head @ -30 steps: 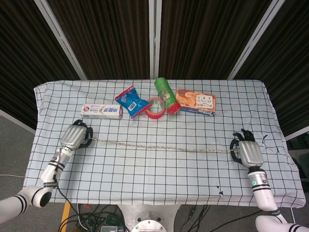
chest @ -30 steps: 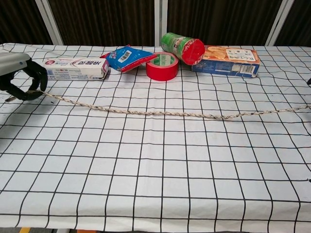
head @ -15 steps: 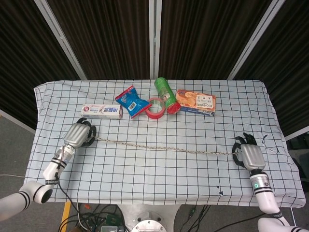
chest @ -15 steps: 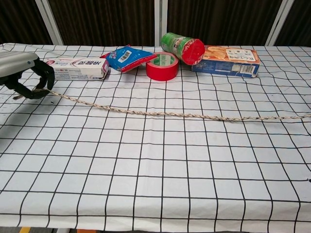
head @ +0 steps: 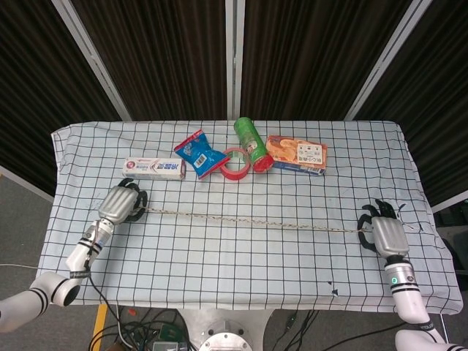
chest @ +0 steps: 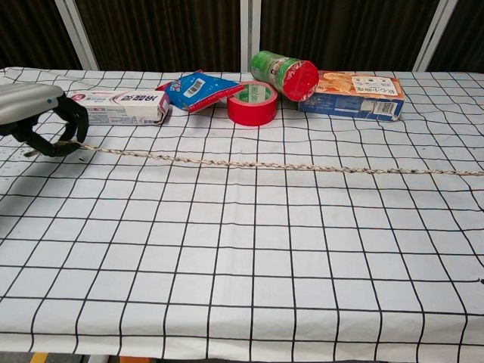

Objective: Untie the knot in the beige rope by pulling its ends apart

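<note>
The beige rope [head: 248,221] [chest: 272,165] runs taut and nearly straight across the checked table, with no knot visible along it. My left hand [head: 121,205] [chest: 41,117] grips the rope's left end near the table's left side, fingers curled around it. My right hand [head: 383,230] grips the right end close to the table's right edge, knuckles up. The chest view cuts off the right hand; there the rope leaves the frame at the right border.
Behind the rope lie a toothpaste box [head: 154,168] [chest: 121,107], a blue snack bag [head: 197,151] [chest: 198,88], a red tape roll [head: 235,162] [chest: 254,103], a green can on its side [head: 251,143] [chest: 284,74] and a biscuit box [head: 296,153] [chest: 352,93].
My right hand has moved further right toward the table edge, drawing the sagging rope straight and taut. The left hand shifted slightly and keeps its grip.
</note>
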### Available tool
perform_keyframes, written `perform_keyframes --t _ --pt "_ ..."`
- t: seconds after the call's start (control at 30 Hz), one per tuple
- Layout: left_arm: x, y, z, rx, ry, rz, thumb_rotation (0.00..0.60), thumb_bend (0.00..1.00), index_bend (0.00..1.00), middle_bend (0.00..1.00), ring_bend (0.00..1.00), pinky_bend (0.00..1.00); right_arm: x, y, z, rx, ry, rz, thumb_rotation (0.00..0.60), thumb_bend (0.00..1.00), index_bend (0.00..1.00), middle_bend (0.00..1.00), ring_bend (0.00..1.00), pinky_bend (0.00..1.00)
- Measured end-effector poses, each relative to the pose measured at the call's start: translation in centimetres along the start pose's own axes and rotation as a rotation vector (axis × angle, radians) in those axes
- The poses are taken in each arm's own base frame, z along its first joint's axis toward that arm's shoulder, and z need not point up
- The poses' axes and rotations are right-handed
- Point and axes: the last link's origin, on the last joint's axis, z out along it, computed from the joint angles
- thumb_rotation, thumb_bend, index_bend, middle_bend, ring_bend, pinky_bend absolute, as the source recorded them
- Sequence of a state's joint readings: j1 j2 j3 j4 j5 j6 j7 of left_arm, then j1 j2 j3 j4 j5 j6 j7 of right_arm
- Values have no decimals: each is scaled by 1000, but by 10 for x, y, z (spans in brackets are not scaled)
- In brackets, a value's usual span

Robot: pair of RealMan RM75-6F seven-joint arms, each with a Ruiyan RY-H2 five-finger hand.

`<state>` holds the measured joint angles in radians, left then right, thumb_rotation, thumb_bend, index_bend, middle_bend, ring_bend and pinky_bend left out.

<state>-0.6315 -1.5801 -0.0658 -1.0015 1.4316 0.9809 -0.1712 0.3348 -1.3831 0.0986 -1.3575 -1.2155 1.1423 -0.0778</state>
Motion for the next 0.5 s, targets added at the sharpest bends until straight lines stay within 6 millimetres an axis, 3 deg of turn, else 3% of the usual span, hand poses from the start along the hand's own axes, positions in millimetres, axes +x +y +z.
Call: perform_keyframes --t 0.5 --pt "-5 -3 1 -2 -8 9 600 397 548 655 304 160 -1 5 11 -19 -69 22 600 424 762 200 0 0"
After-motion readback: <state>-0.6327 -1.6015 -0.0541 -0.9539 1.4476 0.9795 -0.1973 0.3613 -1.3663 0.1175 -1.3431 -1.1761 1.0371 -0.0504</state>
